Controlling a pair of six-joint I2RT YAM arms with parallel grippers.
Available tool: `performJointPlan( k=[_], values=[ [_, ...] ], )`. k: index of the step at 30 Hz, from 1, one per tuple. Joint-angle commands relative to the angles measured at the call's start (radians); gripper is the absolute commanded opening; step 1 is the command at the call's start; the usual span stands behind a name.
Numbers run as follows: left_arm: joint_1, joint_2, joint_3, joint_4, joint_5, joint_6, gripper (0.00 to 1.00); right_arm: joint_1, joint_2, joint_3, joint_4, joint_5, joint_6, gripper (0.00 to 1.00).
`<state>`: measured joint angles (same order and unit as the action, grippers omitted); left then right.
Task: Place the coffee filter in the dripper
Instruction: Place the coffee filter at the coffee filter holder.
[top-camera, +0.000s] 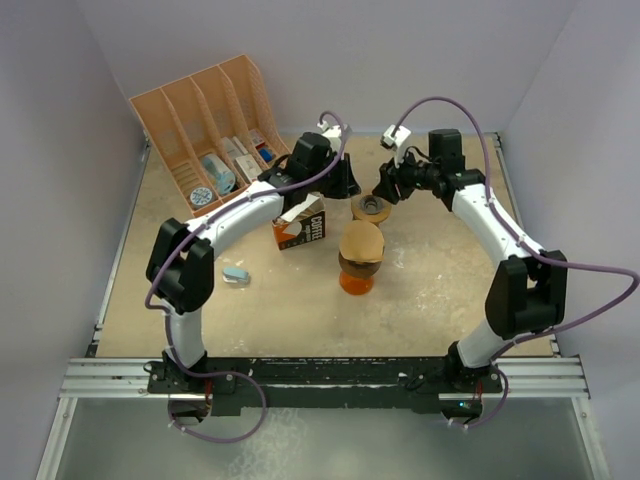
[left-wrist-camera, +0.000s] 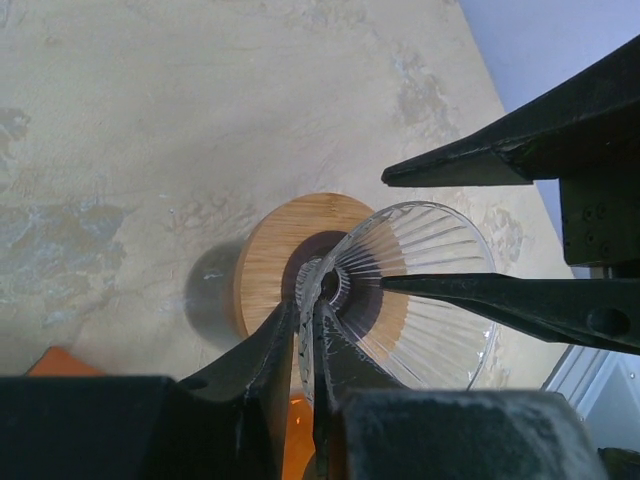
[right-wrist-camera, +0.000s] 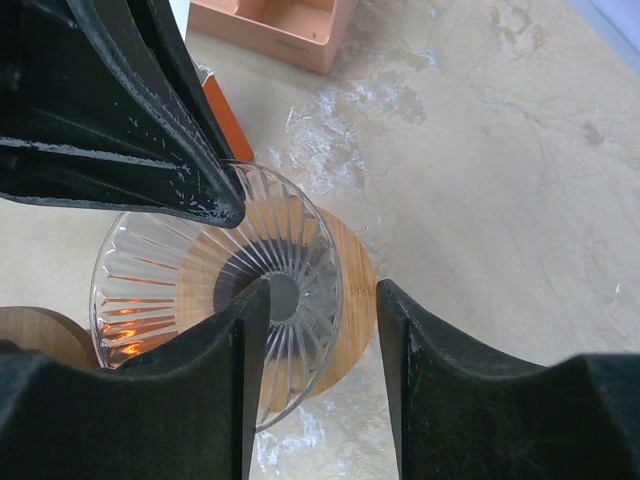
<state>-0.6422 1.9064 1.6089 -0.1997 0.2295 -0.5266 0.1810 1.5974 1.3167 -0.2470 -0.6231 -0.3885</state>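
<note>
Two claws are seen at the dripper (top-camera: 371, 208): left claw (left-wrist-camera: 308, 320) is clamped on its glass wall, right claw (right-wrist-camera: 322, 300) is held apart. Brown filter (top-camera: 362, 243), prob. light & floppy, is perched on orange cup (top-camera: 356, 282) nearby; an edge pinch is advised.

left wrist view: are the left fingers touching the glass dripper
Touching. The left wrist view shows the left gripper with its fingers pinched shut on the wall of the glass dripper.

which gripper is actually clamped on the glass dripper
The left gripper: shut on the ribbed wall of the dripper; the right gripper straddles that wall, open.
</note>
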Motion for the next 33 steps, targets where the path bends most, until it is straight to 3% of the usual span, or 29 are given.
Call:
performJointPlan(
  k=[1, 16, 27, 33],
  values=[
    [0.013, 0.045, 0.04, -0.193, -0.056, 0.055, 0.11, -0.017, 0.013, 0.074, -0.131, -0.003, -0.015, 0.51],
    [0.022, 0.071, 0.209, -0.228, -0.043, 0.029, 0.31, -0.017, 0.0, 0.171, -0.17, 0.007, 0.011, 0.59],
    [0.026, 0.051, 0.221, -0.212, -0.014, 0.012, 0.36, -0.018, -0.018, 0.137, -0.157, 0.019, 0.018, 0.46],
    [0.026, 0.044, 0.197, -0.183, 0.011, 0.0, 0.29, -0.018, -0.022, 0.114, -0.145, 0.036, 0.019, 0.42]
  ],
)
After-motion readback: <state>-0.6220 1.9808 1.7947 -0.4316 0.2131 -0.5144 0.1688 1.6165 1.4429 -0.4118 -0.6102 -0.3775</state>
